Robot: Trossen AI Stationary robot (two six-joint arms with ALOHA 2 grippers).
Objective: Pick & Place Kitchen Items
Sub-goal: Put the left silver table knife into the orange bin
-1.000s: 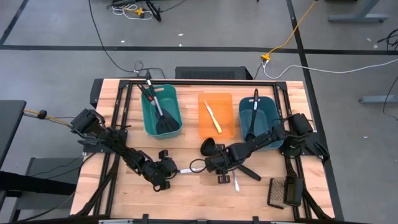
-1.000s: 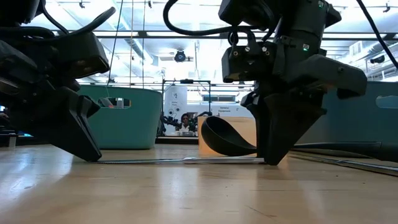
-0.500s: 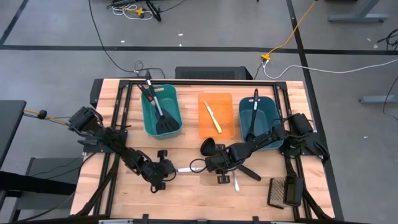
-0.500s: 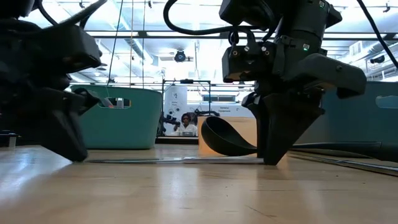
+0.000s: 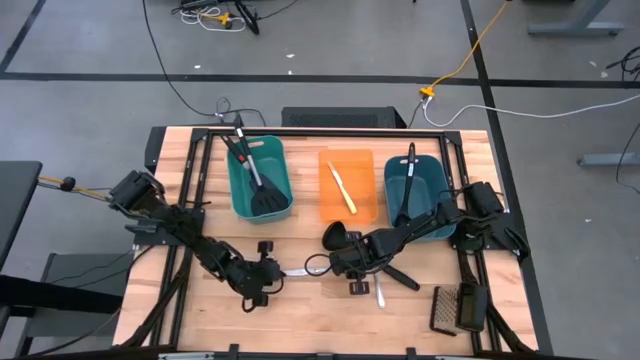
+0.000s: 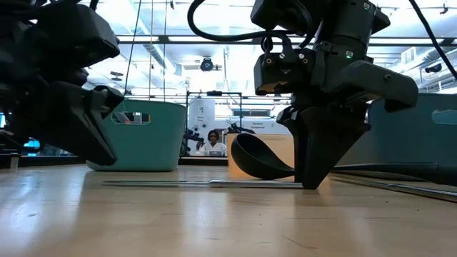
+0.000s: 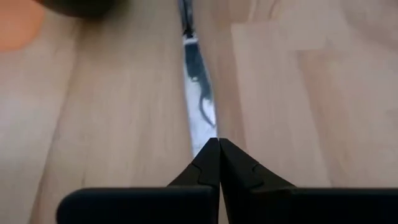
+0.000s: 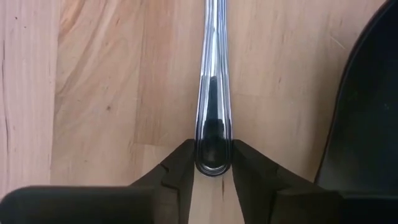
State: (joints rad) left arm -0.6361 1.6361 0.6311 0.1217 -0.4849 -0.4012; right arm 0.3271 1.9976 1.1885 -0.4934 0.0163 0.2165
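The silver knife (image 5: 300, 270) lies flat on the table (image 5: 320, 320) between the two grippers, and its long axis runs from one gripper straight to the other. The right gripper (image 5: 345, 268) stands at the handle end. In the right wrist view the rounded end of the shiny handle (image 8: 213, 149) sits between the two fingers (image 8: 177, 167), which touch it on both sides, so I judge that this gripper is closing on the knife, but I cannot say that the grip is already firm. From this gripper the rest of the knife goes directly forward, away from the fingertips, in line with them.

The left gripper (image 5: 262, 275) is at the other end. Its fingers are pressed together with no gap, and they hold nothing. In the left wrist view the blade (image 7: 199, 106) begins just in front of the closed tips and continues straight ahead. In the low view this gripper hangs a little above the wood, beside the tip of the blade.

So the right arm is the one that has the knife, at its handle. Just beside the right gripper lies a black ladle (image 5: 335, 238), near but not between the fingers. The orange tray (image 5: 365, 160) with a yellow knife (image 5: 343, 187) is beyond it.
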